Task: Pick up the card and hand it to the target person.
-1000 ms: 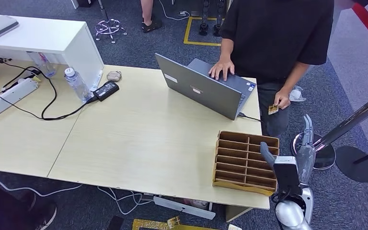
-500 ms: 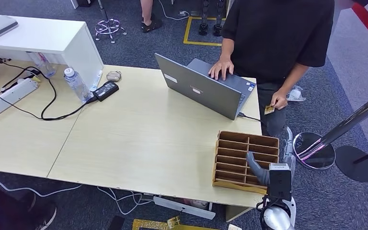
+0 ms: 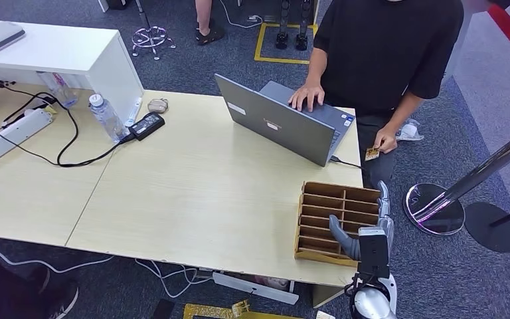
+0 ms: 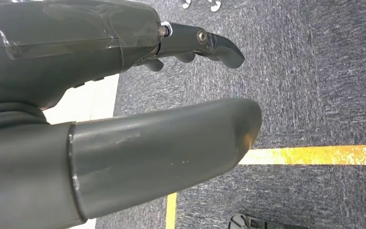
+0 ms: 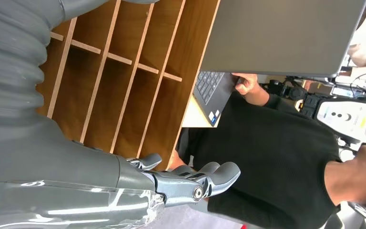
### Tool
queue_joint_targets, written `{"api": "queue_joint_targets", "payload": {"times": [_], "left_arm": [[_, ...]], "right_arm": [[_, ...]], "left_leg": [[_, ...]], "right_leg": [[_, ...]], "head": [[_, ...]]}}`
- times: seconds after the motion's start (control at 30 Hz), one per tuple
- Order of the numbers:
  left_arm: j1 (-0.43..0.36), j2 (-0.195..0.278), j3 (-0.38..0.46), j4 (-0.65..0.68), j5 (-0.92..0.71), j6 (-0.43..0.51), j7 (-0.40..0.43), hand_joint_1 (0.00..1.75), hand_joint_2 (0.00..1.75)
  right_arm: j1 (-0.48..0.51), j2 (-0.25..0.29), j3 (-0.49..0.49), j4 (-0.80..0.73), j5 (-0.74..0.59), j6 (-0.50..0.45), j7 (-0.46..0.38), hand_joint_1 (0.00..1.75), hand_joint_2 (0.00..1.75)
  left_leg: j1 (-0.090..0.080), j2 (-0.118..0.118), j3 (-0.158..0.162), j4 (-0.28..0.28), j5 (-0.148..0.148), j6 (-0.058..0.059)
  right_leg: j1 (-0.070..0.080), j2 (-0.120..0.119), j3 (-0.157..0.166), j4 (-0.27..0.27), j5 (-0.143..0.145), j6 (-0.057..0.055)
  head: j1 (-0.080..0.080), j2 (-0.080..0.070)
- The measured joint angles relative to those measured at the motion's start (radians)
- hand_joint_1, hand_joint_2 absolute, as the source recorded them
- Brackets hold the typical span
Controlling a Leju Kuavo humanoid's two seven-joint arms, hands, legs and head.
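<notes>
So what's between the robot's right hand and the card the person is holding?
In the head view, the wooden organizer's far right corner and the person's leg lie between the right hand and the card in the person's hand.

You look down from the head; the right wrist view closely shares the wooden organizer point(image 3: 339, 219) point(image 5: 124, 71)
</notes>
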Motion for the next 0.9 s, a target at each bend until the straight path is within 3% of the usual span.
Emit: {"api": "queue_joint_targets", "payload": {"times": [0.9], "left_arm": [[0.0,0.0,0.0,0.0,-0.006,0.0,0.026,0.0,0.0]], "right_arm": [[0.024,0.0,-0.002,0.02,0.066,-0.022,-0.019,0.0,1.75]], "left_leg": [[0.0,0.0,0.0,0.0,0.0,0.0]], "right_leg": [[0.0,0.0,0.0,0.0,0.0,0.0]], "head": [[0.0,0.0]]}}
